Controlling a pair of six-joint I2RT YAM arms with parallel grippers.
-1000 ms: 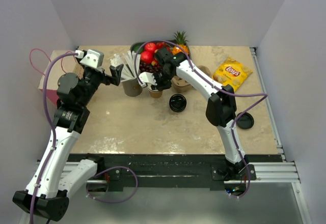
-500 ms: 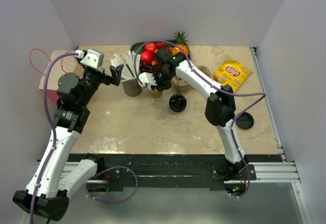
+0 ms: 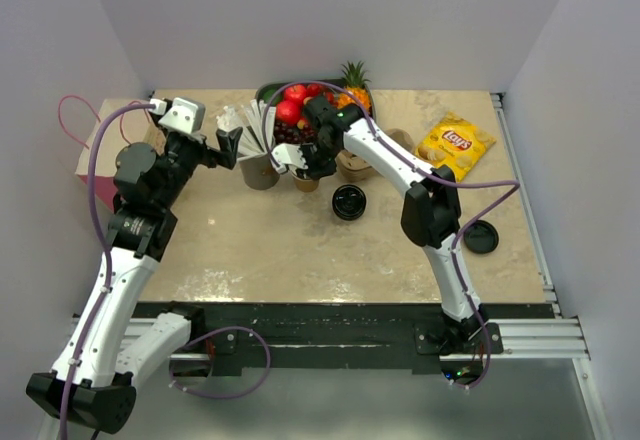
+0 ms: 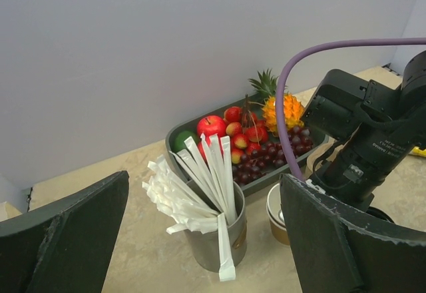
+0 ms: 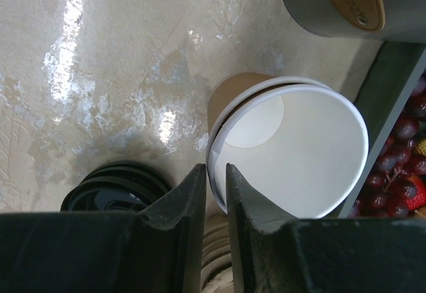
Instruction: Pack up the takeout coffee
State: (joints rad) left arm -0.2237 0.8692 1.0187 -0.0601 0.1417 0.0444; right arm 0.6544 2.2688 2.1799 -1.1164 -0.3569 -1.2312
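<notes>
Little has changed in the past second: the right end effector [image 5: 216,168] stays clamped on the rim of the lidless brown kraft-paper cup [image 5: 286,153], white inside, one finger within and one outside, while that arm's elbow has eased a shade leftward. The cup sits where it was on the beige marbled desk [image 3: 250,250], just in front of the dark oblong fruit tray [image 3: 266,90]. The left end effector [image 3: 229,147] hovers unmoved off the tray's left end, its fingers spread wide and empty.
</notes>
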